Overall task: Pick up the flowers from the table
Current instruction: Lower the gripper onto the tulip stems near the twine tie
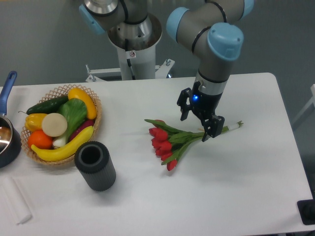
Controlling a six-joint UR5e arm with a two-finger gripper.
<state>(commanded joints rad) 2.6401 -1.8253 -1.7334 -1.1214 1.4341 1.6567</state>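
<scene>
The flowers [166,141], a bunch of red tulips with green leaves, lie on the white table [236,182] a little right of centre. Their long green stems [231,127] point to the right. My gripper [196,125] hangs over the stems. It is open. One black finger [184,107] hangs behind the stems. The other finger [212,129] covers part of them. The flowers rest flat on the table and I cannot tell whether the fingers touch them.
A wicker basket [93,101] of toy vegetables stands at the left. A dark grey cylinder [95,165] stands in front of it. A pot with a blue handle [7,132] is at the left edge. A white strip [17,200] lies at the front left.
</scene>
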